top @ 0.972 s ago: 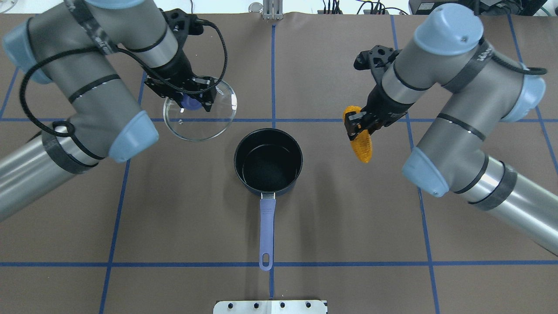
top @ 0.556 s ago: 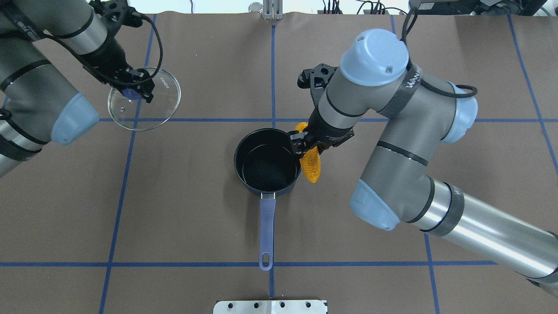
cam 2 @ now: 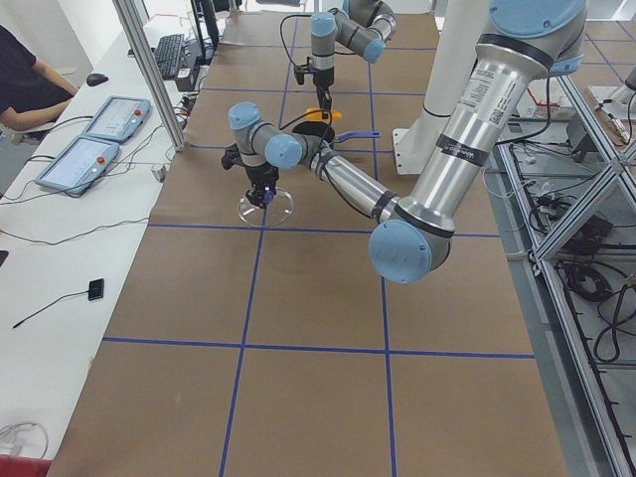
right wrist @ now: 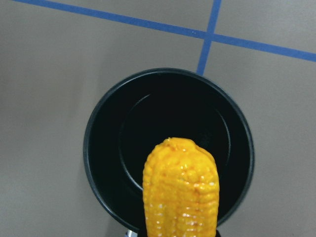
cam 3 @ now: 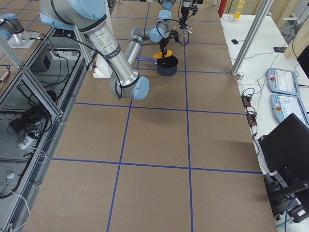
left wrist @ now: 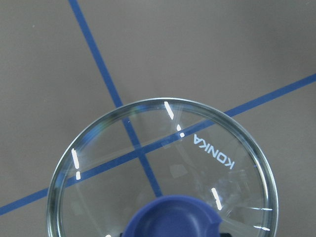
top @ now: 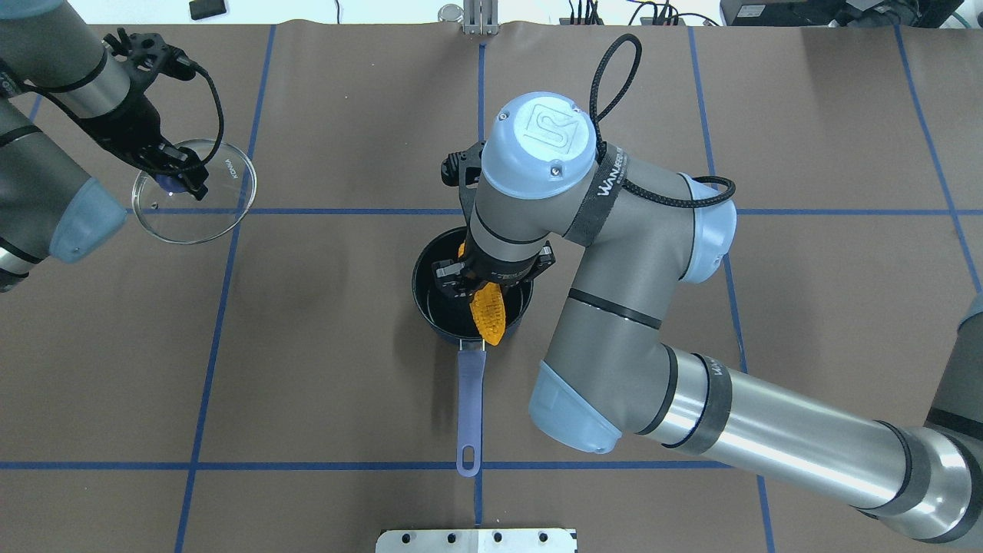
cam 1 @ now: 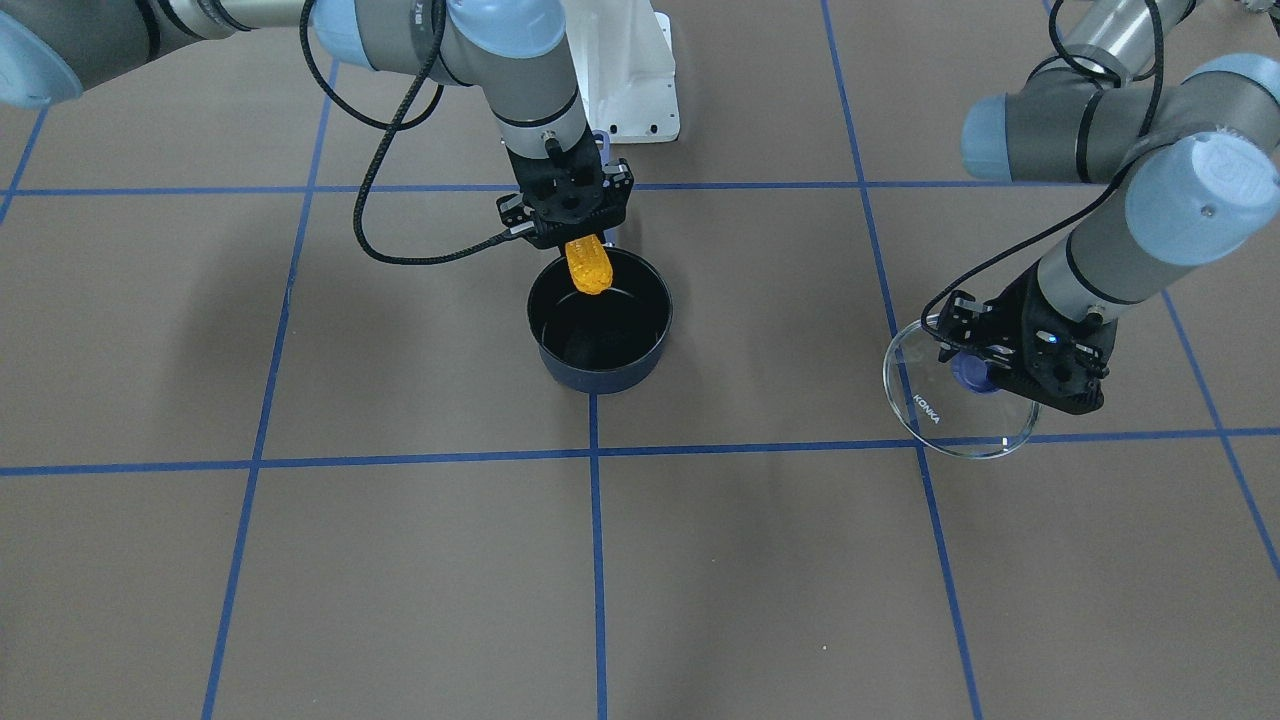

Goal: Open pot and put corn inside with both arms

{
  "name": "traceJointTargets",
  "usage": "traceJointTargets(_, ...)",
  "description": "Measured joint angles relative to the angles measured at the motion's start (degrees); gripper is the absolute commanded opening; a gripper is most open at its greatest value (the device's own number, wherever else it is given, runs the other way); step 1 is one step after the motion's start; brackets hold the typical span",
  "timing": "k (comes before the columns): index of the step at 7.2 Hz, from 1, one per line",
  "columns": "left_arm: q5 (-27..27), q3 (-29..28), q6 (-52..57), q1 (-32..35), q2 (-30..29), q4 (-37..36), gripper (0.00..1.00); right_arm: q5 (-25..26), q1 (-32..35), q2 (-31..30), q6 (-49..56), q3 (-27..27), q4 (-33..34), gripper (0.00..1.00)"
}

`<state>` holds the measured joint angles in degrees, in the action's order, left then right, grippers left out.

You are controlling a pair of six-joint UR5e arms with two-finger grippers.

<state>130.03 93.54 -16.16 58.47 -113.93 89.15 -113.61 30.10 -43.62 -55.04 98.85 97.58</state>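
Observation:
The dark navy pot stands open at the table's middle, its lavender handle pointing toward the robot. My right gripper is shut on the yellow corn and holds it above the pot's opening. The corn hangs over the pot in the front view, and the right wrist view shows the corn over the black interior. My left gripper is shut on the blue knob of the glass lid, far left. The lid and knob also show elsewhere.
Blue tape lines cross the brown table. A white base plate sits at the near edge. In the left side view an operator sits beside a bench with pendants.
My right arm swung left with the corn, from right of the pot to above its opening. My left arm carried the lid further left, away from the pot.

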Motion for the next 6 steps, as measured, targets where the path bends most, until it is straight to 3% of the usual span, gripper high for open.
traceJointTargets(1,0.10,-3.04,0.30,0.00,1.53,5.20,0.53,0.55,-0.60,0.28,0.01,-0.55,0.04,0.92)
traceJointTargets(2,0.17,-5.57,0.38,-0.01,2.71,9.53,0.53,0.99,-0.98,0.23,0.00,-0.68,0.04,1.00)
traceJointTargets(6,0.22,-8.35,0.01,-0.45,4.29,13.28,0.54,3.24,-1.36,0.09,-0.07,-0.36,-0.02,1.00)
